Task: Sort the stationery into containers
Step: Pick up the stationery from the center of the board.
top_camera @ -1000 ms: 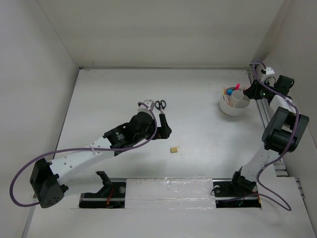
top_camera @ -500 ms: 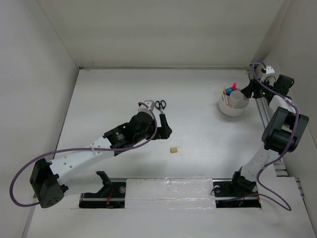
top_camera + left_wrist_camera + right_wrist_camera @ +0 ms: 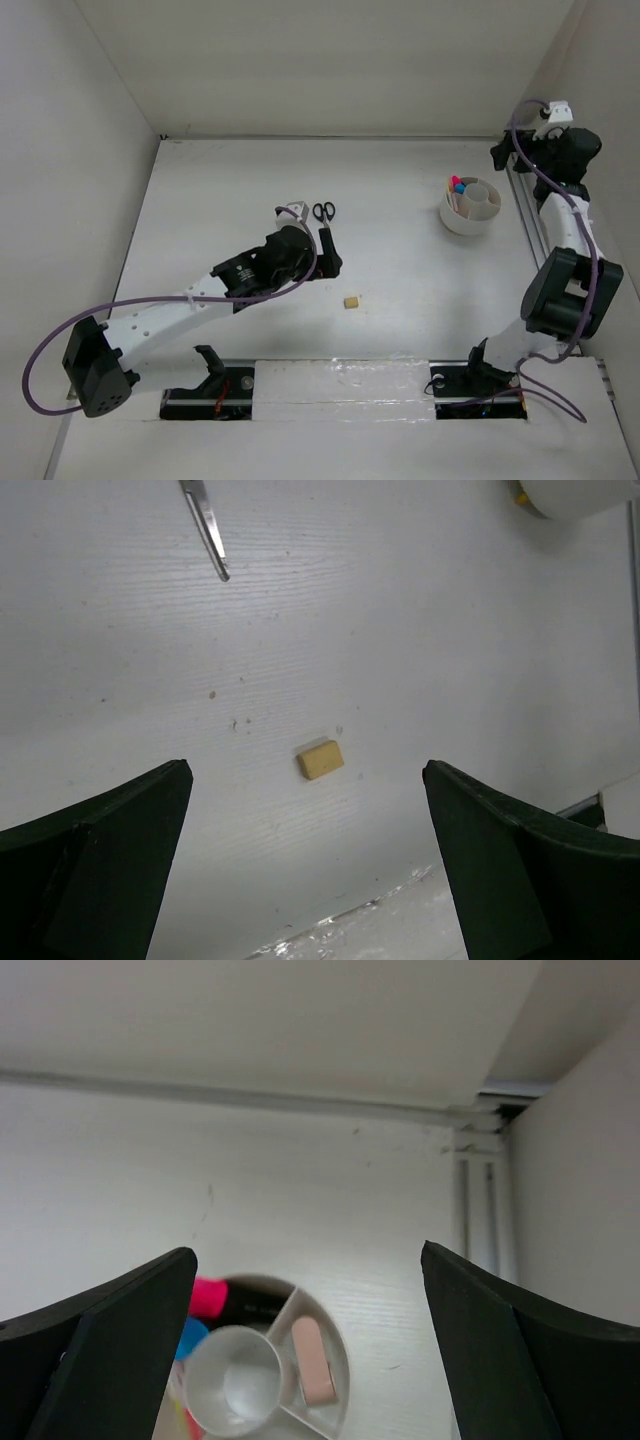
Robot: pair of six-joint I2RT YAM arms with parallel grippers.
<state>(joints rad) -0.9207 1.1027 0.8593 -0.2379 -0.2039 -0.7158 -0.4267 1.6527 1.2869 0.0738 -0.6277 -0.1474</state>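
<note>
While L hand (image 3: 306, 780) hangs spread near tan eraser (image 3: 320, 759) on desk (image 3: 450, 630) | R hand (image 3: 308, 1255) spread above white organizer (image 3: 470, 228) | scissors (image 3: 323, 211) flat on desk

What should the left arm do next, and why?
Probably lower the left gripper toward the tan eraser and close on it. The left wrist view shows the eraser lying loose, roughly centred between the wide-open jaws, with nothing held. The scissors lie farther off.
</note>
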